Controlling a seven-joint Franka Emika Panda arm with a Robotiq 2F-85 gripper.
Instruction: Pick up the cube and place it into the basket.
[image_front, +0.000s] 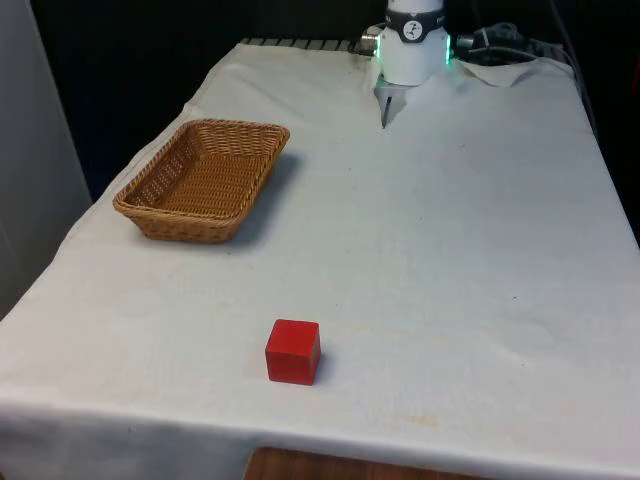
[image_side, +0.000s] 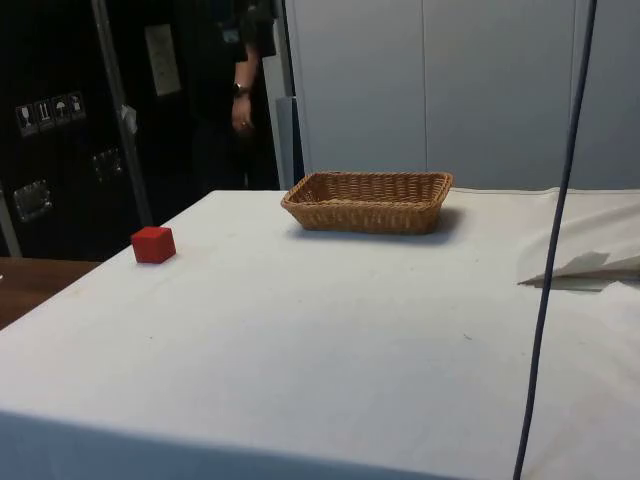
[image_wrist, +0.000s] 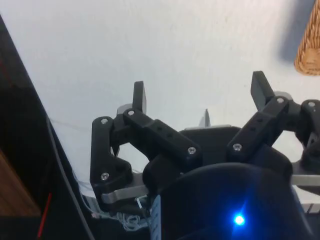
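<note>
The cube (image_front: 293, 351) is a plain red block with sharp edges, sitting flat on the white-clothed worktop (image_front: 450, 250) near the front edge, out in the open with nothing touching it. The side view puts the cube (image_side: 153, 244) close to the worktop's corner, well apart from the basket (image_side: 368, 201).

The basket (image_front: 203, 180) is a shallow rectangular wicker one, tan-brown, on the front view's left and farther back than the cube. Its inside is bare weave, nothing in it.

The side view also catches a person (image_side: 240, 90) in dark clothes standing behind the worktop, one hand hanging down, plus a dark cable (image_side: 555, 240) running top to bottom.

From the wrist, the claw (image_wrist: 200, 95) has its two black fingers spread wide apart, gripping nothing, over bare cloth, with a corner of the basket (image_wrist: 309, 47) at the frame edge.
</note>
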